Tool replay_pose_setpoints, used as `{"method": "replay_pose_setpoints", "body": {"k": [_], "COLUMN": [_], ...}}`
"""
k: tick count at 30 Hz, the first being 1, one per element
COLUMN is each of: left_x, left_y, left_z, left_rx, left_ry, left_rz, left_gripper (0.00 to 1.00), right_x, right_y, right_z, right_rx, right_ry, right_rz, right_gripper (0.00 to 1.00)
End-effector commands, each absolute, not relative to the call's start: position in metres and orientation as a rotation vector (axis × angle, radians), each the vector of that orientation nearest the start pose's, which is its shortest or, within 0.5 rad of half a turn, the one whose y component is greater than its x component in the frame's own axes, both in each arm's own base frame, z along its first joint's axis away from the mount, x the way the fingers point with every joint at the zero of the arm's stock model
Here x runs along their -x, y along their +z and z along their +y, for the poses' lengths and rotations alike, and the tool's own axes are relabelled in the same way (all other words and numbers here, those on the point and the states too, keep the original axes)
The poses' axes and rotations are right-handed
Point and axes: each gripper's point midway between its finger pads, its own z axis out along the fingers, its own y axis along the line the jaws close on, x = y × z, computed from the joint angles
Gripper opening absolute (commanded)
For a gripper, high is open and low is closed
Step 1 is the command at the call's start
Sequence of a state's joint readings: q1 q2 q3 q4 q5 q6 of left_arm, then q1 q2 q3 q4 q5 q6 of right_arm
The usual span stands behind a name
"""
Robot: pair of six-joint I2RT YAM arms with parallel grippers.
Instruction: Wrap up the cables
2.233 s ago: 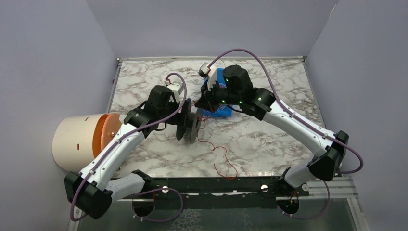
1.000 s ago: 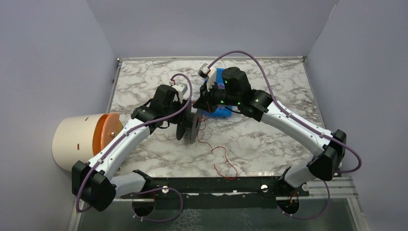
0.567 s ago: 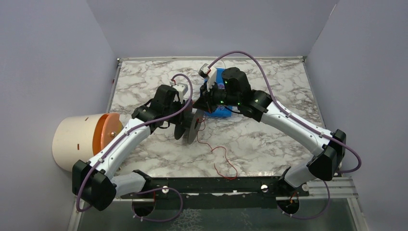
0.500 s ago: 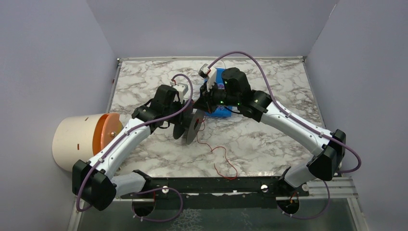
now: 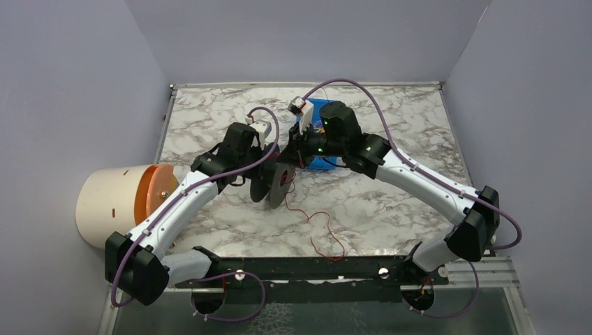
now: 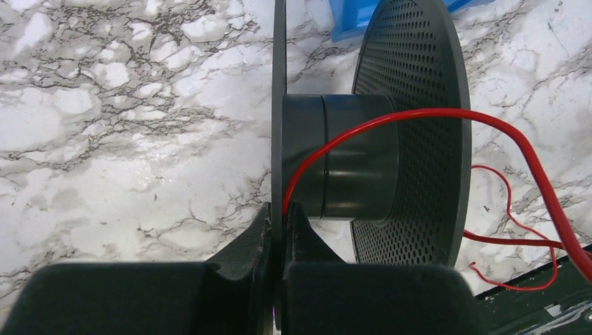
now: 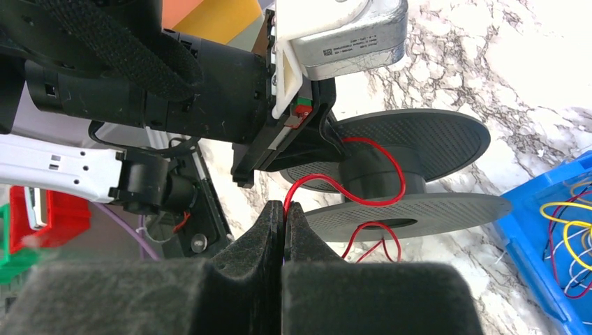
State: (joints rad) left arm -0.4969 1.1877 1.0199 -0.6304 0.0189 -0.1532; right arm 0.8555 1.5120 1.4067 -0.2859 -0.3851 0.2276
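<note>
Plainly, your left gripper was clenched on the thin perforated flange of the black spool, with its 2 fingers pressed against either face of that disc. The spool stood on the rims of its 2 flanges near the middle of the marble desk, with its axle level. Its other flange faced the right edge.

Your right gripper was pinched tight on the red cable, just beside the spool on the side toward the far edge. In your right wrist view the cable left the fingertips, curved across to the hub and passed partway around it.

In your left wrist view the cable started right at the held flange, next to your left fingertips. From there it arched over the hub and ran out past the other flange. I could not tell whether the left fingers also trapped its end. The rest of the cable lay slack on the desk in loose curls, trailing from the spool toward the near edge.

Under your right wrist, toward the far edge, sat a blue tray. It held loose cables, yellow and red, in a tangle. A cream cylinder lay on its side beyond the left edge, with its orange end facing the desk.
</note>
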Motion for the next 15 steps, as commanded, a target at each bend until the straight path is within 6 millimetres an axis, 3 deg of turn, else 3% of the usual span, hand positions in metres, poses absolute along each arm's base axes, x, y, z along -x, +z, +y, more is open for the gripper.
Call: {"method": "replay_pose_setpoints", "body": {"k": [1, 8, 15], "left_x": [-0.278, -0.276, -0.265], "left_y": [0.19, 0.199, 0.21], "left_z": [-0.156, -0.155, -0.157], "left_rx": [-0.395, -0.391, -0.415], "left_ry": [-0.311, -0.317, -0.353], "left_rz": [2.317, 2.305, 2.304], "left_gripper": [0.0, 0.0, 0.0], "right_x": [-0.247, -0.256, -0.272], "right_y": [0.294, 0.298, 0.293], "right_z": [0.396, 0.39, 0.371], "right_rx": [0.85, 0.788, 0.708], "right_ry": [1.091, 1.033, 0.887], "right_rz": [1.873, 1.881, 1.906], "right_gripper": [0.01, 0.04, 0.07]}}
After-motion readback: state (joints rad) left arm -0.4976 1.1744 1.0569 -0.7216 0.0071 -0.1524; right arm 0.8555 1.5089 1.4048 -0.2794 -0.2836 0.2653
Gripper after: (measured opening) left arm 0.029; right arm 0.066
